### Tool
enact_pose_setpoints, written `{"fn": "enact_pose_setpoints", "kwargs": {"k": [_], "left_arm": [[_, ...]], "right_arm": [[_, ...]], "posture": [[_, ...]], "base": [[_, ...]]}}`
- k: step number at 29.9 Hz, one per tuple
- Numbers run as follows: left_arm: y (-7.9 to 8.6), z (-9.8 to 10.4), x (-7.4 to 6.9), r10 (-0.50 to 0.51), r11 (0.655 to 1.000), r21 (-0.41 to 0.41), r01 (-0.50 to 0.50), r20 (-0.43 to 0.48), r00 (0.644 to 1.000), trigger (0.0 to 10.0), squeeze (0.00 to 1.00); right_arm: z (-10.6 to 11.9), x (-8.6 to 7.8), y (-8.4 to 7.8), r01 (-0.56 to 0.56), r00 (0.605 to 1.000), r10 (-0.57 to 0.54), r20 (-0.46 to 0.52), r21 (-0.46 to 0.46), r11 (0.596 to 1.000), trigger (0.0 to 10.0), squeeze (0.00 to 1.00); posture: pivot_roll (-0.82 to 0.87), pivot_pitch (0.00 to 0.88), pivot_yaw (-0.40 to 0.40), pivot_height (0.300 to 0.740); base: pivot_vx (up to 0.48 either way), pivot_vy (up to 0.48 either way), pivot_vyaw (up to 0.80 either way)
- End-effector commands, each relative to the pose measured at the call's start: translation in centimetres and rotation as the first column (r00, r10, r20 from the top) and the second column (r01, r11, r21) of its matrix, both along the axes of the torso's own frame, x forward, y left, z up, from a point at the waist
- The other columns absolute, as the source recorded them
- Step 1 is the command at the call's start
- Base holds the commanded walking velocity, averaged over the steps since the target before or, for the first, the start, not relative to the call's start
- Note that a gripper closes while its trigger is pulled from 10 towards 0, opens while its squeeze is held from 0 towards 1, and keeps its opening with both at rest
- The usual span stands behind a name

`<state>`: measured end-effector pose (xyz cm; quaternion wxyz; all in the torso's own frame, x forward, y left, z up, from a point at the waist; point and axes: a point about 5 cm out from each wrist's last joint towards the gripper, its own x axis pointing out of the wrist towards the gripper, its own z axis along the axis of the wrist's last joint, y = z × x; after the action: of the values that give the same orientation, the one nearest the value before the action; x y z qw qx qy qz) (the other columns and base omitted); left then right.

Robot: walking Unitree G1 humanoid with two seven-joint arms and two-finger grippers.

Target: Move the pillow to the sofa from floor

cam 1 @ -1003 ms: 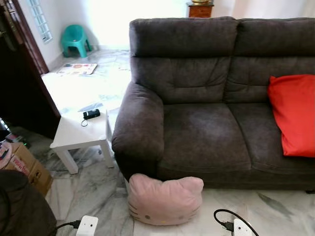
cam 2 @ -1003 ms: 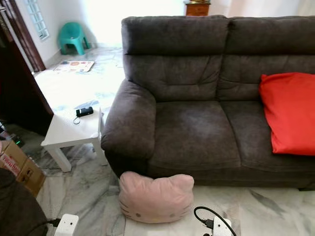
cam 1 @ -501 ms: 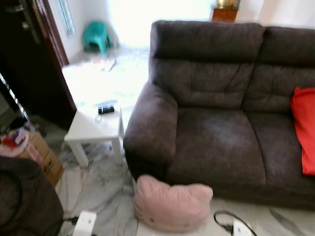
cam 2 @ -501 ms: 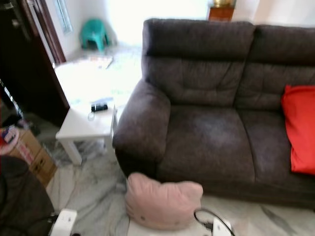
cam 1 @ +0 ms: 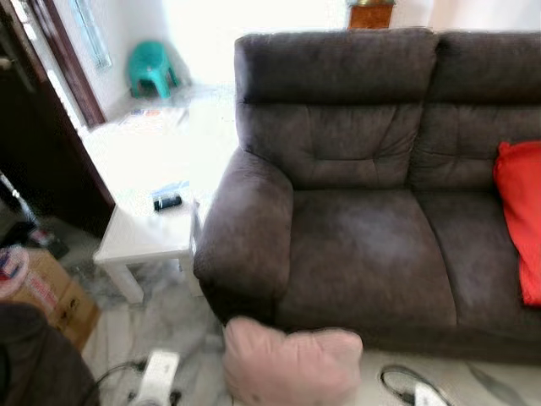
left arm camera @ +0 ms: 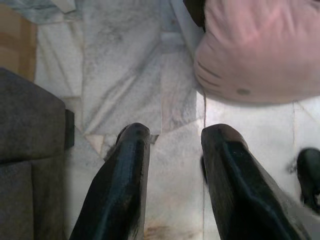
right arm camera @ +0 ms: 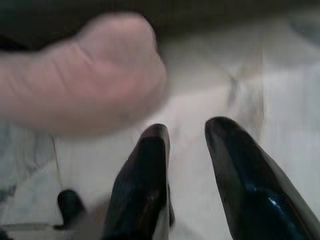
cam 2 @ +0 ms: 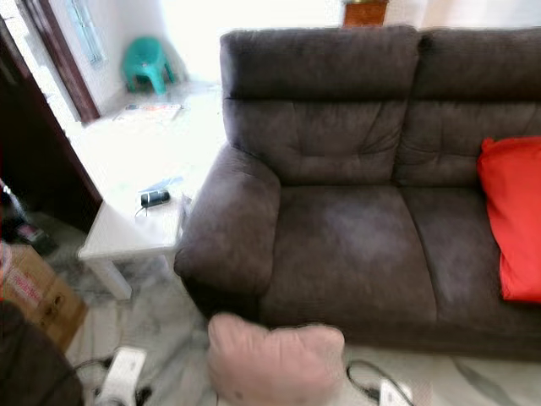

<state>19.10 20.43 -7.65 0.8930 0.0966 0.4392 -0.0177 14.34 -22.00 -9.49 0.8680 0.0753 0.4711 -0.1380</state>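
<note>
A pink cat-face pillow (cam 1: 290, 367) lies on the marble floor against the front of the dark grey sofa (cam 1: 363, 245), below its left armrest. In the left wrist view the pillow (left arm camera: 260, 55) sits ahead of my left gripper (left arm camera: 174, 134), whose fingers stand open above the floor with nothing between them. The right wrist view is blurred: the pillow (right arm camera: 85, 75) lies just beyond my right gripper (right arm camera: 187, 131), open and empty over the pale floor.
A red cushion (cam 1: 520, 216) rests on the sofa's right seat. A white side table (cam 1: 144, 237) with a small black device stands left of the armrest. A cardboard box (cam 1: 38, 292), power strips with cables (cam 1: 156, 376) and a teal stool (cam 1: 150, 69) are on the floor.
The camera has shifted and blurred, so the sofa and pillow sit differently in the picture. The pillow itself still lies in the same spot by the sofa.
</note>
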Motion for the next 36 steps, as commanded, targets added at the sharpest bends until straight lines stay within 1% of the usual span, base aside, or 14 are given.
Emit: {"fn": "enact_pose_setpoints", "kwargs": {"k": [1,15,24,28,32,36], "left_arm": [[1.1,0.1,-0.1,0.012,1.0,0.02,-0.012,-0.002,1.0,10.0,0.0],[1.0,0.0,-0.4,0.006,1.0,0.019,-0.006,-0.011,1.0,10.0,0.0],[1.3,-0.1,-0.7,0.011,1.0,0.026,-0.011,-0.023,1.0,10.0,0.0],[1.3,-0.1,-0.7,0.014,1.0,0.027,-0.014,-0.022,1.0,10.0,0.0],[1.3,-0.1,-0.7,0.015,1.0,0.027,-0.014,-0.021,1.0,10.0,0.0],[1.2,-0.1,-0.6,0.016,1.0,0.025,-0.016,-0.019,1.0,10.0,0.0]], "right_arm": [[0.0,0.5,1.2,-0.009,1.0,0.008,0.007,0.027,1.0,10.0,0.0],[0.0,0.8,1.5,-0.013,1.0,0.013,0.009,0.028,1.0,10.0,0.0],[0.3,1.6,2.0,-0.019,0.999,0.019,0.03,0.03,0.999,10.0,0.0],[0.2,1.6,1.9,-0.018,0.999,0.017,0.03,0.029,0.999,10.0,0.0],[0.1,1.1,1.5,-0.016,1.0,0.016,0.026,0.027,1.0,10.0,0.0],[0.0,0.3,0.7,0.001,1.0,-0.001,0.02,0.026,1.0,10.0,0.0]], "posture": [[-0.03,0.0,0.01,0.74],[-0.03,0.0,0.011,0.74],[-0.03,0.0,0.011,0.74],[-0.03,0.0,0.012,0.74],[-0.03,0.0,0.012,0.74],[-0.03,0.0,0.011,0.74]], "base": [[0.244,0.0,0.0],[0.225,0.0,0.0],[0.187,0.0,0.0],[0.248,0.0,0.0],[0.264,0.0,0.0],[0.263,0.0,0.0]]}}
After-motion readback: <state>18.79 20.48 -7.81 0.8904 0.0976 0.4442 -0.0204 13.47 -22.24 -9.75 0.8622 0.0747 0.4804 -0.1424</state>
